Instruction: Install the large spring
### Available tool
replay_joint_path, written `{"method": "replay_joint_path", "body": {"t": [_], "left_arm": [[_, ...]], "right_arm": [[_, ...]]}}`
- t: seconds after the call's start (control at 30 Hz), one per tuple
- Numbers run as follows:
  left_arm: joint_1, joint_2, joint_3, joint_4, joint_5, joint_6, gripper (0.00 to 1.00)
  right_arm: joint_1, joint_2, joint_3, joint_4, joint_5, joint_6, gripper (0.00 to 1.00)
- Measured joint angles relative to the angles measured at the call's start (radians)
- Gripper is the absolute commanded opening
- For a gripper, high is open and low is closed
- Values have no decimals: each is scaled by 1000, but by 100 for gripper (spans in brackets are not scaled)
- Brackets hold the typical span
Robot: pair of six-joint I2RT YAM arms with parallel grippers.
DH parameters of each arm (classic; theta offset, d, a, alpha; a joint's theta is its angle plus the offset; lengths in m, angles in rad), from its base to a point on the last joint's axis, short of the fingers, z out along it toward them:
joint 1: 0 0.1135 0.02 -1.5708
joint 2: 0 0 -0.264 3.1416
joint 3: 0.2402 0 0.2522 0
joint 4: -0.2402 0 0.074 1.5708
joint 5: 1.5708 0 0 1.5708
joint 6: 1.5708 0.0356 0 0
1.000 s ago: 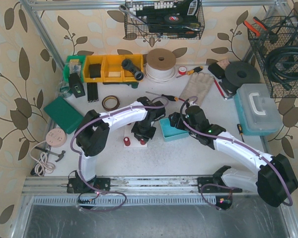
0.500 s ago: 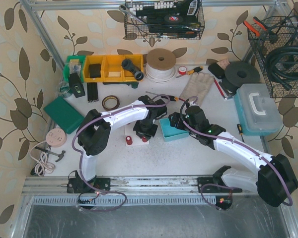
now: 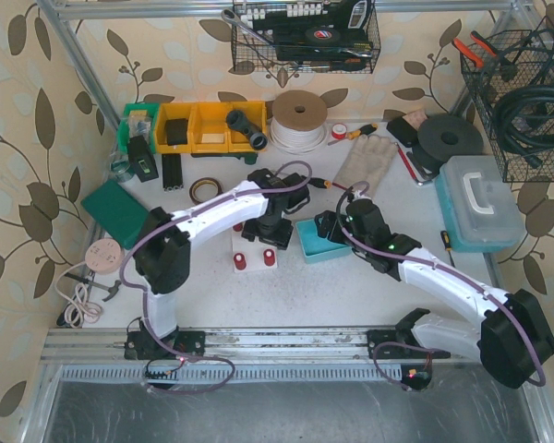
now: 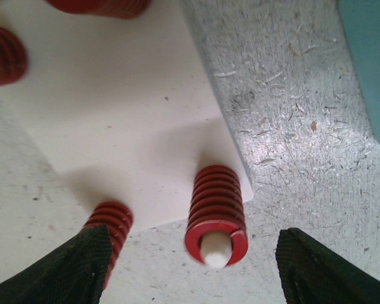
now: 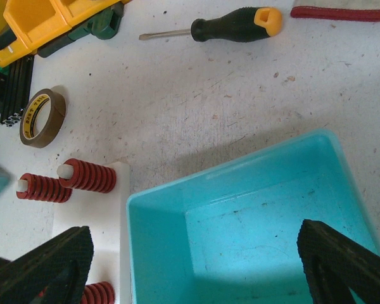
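Note:
A white base plate [image 4: 114, 114] carries several red springs on white pegs. One large red spring [image 4: 215, 212] sits over its peg at the plate's corner. My left gripper [image 4: 193, 263] is open and straddles it without touching, its fingers [image 4: 82, 266] wide apart. A second spring [image 4: 111, 225] is partly behind the left finger. In the top view the left gripper [image 3: 268, 233] hovers over the plate [image 3: 255, 251]. My right gripper [image 5: 196, 266] is open and empty above the teal tray [image 5: 253, 190], which holds nothing. The springs also show in the right wrist view [image 5: 88, 176].
The teal tray [image 3: 325, 247] lies just right of the plate. A tape roll [image 5: 43, 117], a screwdriver [image 5: 234, 25] and yellow bins [image 3: 208, 125] lie farther back. A glove [image 3: 365, 164], a cord spool [image 3: 299, 120] and a toolbox [image 3: 480, 201] stand behind.

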Motion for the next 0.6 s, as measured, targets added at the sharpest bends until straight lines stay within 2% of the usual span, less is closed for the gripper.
{"method": "replay_joint_path", "body": {"t": [0.1, 0.2, 0.33, 0.4, 0.47, 0.6], "left_arm": [[0, -82, -8, 10, -36, -2, 75], [1, -228, -45, 39, -106, -1, 77], [16, -523, -127, 114, -256, 28, 79], [32, -706, -196, 180, -383, 72, 80], [46, -916, -315, 299, -530, 141, 80], [87, -1268, -643, 646, -784, 369, 80]], "right_arm": [[0, -1, 0, 1, 7, 0, 88], [0, -3, 0, -4, 23, -3, 90], [0, -26, 31, -76, 104, -60, 95], [1, -50, 74, -110, 196, -117, 96], [1, -83, 111, -111, 312, -193, 98], [1, -154, 108, -6, 558, -370, 100]]}}
